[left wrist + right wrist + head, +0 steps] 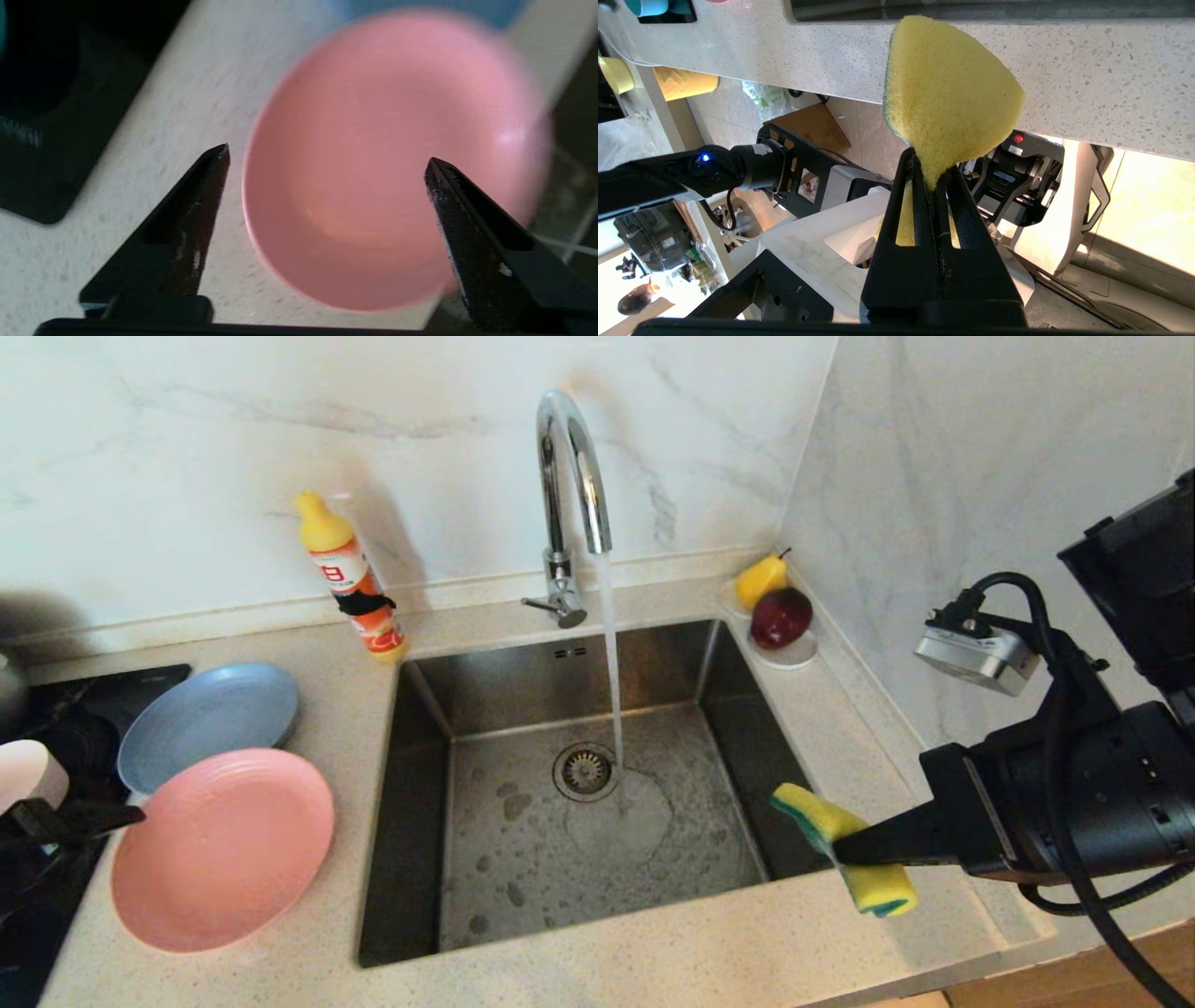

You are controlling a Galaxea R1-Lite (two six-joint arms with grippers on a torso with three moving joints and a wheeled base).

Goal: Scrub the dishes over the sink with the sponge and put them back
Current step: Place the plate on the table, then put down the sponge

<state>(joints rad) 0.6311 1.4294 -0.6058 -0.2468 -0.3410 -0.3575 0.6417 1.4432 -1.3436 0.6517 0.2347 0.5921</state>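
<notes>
The sponge (pixel 843 850) is pinched at its waist by the right gripper (pixel 930 177), held over the counter (pixel 653 952) at the near right corner of the sink (pixel 425 803). The left gripper (pixel 327 156) is spread wide and empty above the pink plate (pixel 222 848), which lies on the counter left of the sink, overlapping the blue plate (pixel 207 717) behind it. Water is seen running from the tap (pixel 569 467).

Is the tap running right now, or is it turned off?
Running. A thin stream of water falls from the spout of the tap into the sink, landing beside the round drain, where the floor is wet.
</notes>
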